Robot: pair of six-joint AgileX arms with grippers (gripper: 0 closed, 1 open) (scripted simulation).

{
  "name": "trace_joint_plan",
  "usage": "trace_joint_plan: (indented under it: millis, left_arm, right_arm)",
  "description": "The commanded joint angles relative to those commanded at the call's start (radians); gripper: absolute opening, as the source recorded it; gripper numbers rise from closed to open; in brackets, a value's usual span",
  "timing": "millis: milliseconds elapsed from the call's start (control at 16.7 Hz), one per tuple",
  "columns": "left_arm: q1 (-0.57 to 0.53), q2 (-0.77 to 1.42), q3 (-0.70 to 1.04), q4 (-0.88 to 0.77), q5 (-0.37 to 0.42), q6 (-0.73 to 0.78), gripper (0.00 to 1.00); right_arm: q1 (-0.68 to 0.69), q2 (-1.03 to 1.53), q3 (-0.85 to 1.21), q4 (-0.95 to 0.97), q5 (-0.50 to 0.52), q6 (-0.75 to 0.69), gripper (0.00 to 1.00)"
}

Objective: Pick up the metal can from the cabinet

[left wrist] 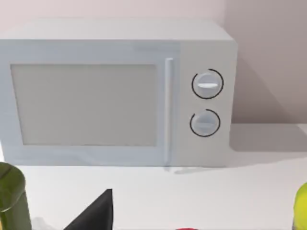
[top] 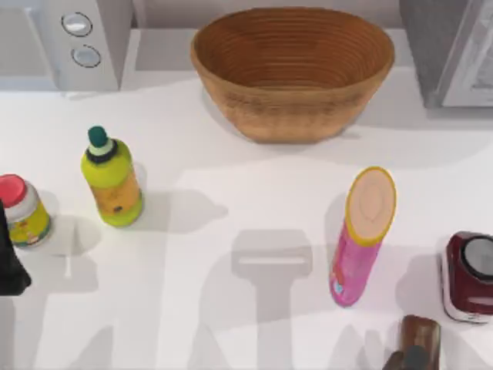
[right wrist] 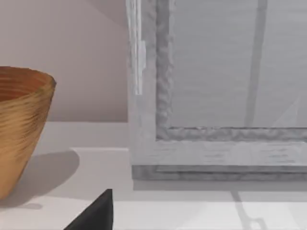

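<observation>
The metal can (top: 470,277), a squat maroon cylinder with a flat silver top, stands upright on the white table at the far right edge of the top view. It is on the tabletop, in front of the grey cabinet (top: 454,54), whose pale door (right wrist: 216,96) looms close in the right wrist view. My left arm (top: 9,266) shows as a dark shape at the left edge, beside the red-lidded jar (top: 21,210). A black wedge of my left gripper (left wrist: 96,213) points towards the microwave. A like wedge of my right gripper (right wrist: 96,213) points at the cabinet.
A tall pink tube with a yellow rim (top: 362,235) stands left of the can. A brown object (top: 416,343) lies at the front edge. A wicker basket (top: 293,69) sits at the back middle, a white microwave (top: 62,38) back left, a yellow-green bottle (top: 112,179) at the left.
</observation>
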Motion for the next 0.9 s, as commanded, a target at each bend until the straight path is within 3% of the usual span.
trace_joint_plan:
  millis: [420,900]
  left_arm:
    - [0.000,0.000,0.000,0.000,0.000,0.000,1.00]
    - [0.000,0.000,0.000,0.000,0.000,0.000,1.00]
  right_arm:
    - [0.018,0.096,0.142,-0.025,0.012,0.001,1.00]
    - [0.075,0.520,0.693,-0.160,0.076,0.004,1.00]
